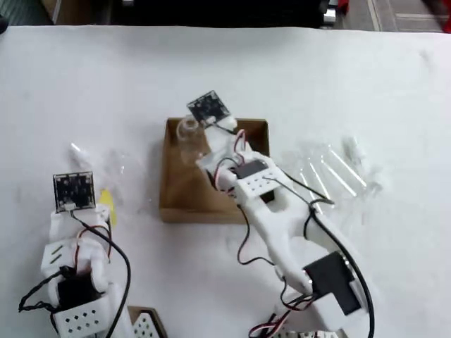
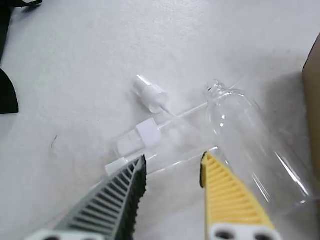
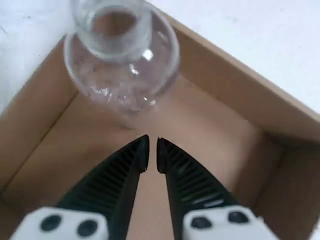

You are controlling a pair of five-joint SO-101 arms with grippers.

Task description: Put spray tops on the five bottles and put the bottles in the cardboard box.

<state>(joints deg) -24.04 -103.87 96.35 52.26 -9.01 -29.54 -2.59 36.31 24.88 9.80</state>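
Open-necked clear bottle (image 3: 122, 55) upright, no spray top, in 11 o'clock corner of cardboard box (image 1: 211, 215) at table centre. Right gripper (image 3: 151, 150) inside box just short of bottle, jaws nearly together, thin slit, gripping nothing. Second bottle (image 2: 250, 140) lies on its side on table at 9 o'clock of box, neck open. Three white spray tops (image 2: 150, 93) (image 2: 145, 132) lie beside it. Left gripper (image 2: 172, 167) hovers over these, jaws wide, empty.
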